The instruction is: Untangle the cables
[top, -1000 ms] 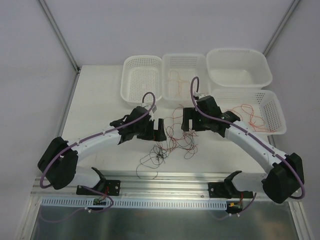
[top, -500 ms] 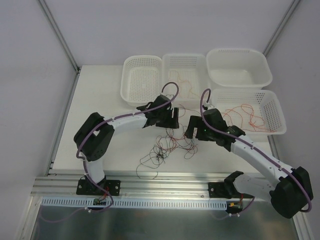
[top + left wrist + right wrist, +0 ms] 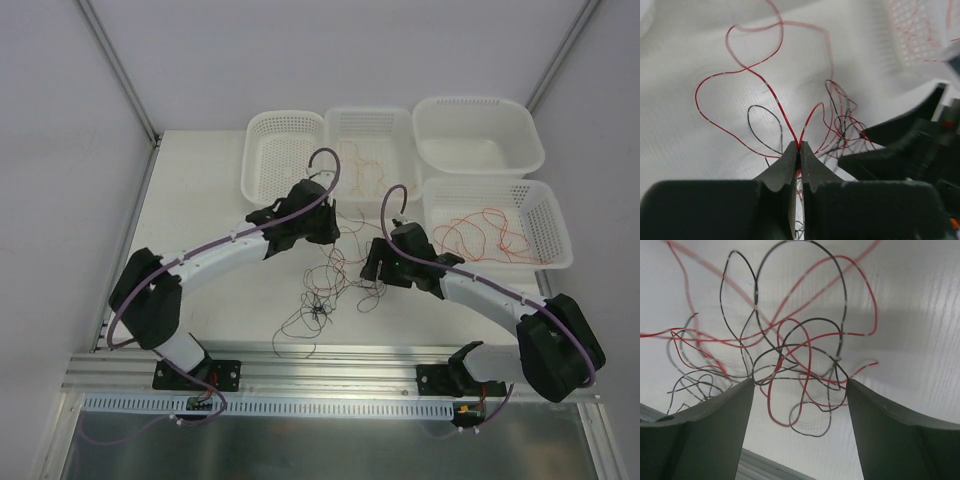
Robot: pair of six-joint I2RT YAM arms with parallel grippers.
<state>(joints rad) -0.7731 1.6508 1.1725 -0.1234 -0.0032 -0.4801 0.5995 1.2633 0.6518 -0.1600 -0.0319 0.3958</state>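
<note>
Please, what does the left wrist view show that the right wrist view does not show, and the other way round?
Only the left wrist view: the left gripper shut on a red cable, which rises from the fingertips in a V; a white basket at the upper right.
Only the right wrist view: the right gripper open, with a tangle of red and black loops seen in the gap between its fingers.
Both: thin red and black cables lying on the white table.
</note>
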